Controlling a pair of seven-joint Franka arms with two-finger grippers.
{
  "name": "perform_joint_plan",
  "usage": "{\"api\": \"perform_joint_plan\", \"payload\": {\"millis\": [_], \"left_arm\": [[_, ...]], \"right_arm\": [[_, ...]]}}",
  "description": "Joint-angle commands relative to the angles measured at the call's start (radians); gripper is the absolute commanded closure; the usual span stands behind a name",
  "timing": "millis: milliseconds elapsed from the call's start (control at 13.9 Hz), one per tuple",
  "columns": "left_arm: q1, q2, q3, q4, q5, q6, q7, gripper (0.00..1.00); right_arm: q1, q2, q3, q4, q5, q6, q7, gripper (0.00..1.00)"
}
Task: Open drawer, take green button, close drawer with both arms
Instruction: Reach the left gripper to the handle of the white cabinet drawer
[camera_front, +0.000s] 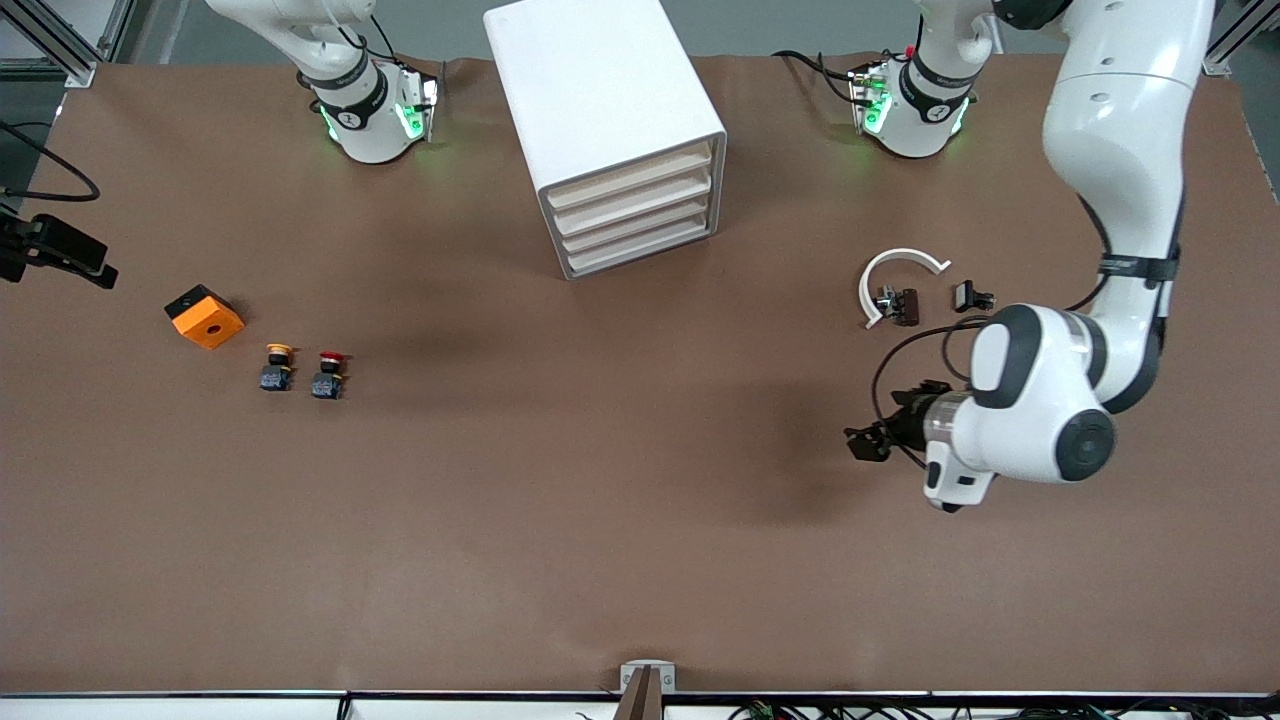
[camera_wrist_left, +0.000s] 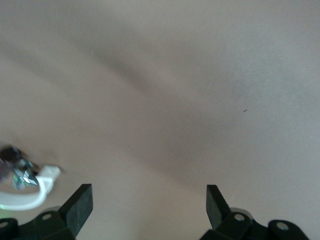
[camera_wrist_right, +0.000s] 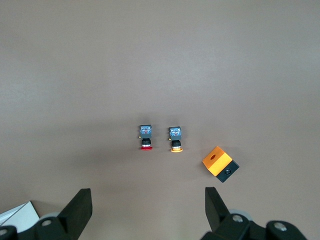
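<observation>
Drawer (camera_front: 640, 250), lowest in the cabinet (camera_front: 605, 130) at twelve o'clock on the tabletop (camera_front: 560, 480), sits closed; light, rigid, best hooked under its front lip. Left gripper (camera_front: 866, 441) and right gripper (camera_wrist_right: 148, 212) hover, jaws open. Green button unseen.

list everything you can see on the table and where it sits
cabinet: 1, white, four cream drawers all shut, between the arm bases
bottom drawer: 1, cream, shut
yellow button: 1, toward the right arm's end
red button: 1, beside the yellow one
orange box: 1, beside the buttons
white curved piece: 1, toward the left arm's end
small dark parts: 2, by the curved piece
left claw: open, over bare table
right claw: open, above the buttons
</observation>
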Motion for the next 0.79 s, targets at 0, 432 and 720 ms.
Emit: {"api": "perform_joint_plan", "payload": {"millis": [0, 432, 720], "left_arm": [[-0.017, 0.02, 0.001, 0.02, -0.037, -0.001, -0.18, 0.0], [-0.119, 0.047, 0.002, 0.021, -0.161, -0.001, -0.467, 0.0], [-0.162, 0.079, 0.002, 0.023, -0.263, 0.012, -0.71, 0.0]], "right_arm": [[-0.011, 0.014, 0.008, 0.024, -0.002, -0.008, -0.011, 0.0], [-0.011, 0.014, 0.008, 0.024, -0.002, -0.006, -0.011, 0.0], [-0.01, 0.014, 0.008, 0.024, -0.003, -0.006, -0.011, 0.0]]}}
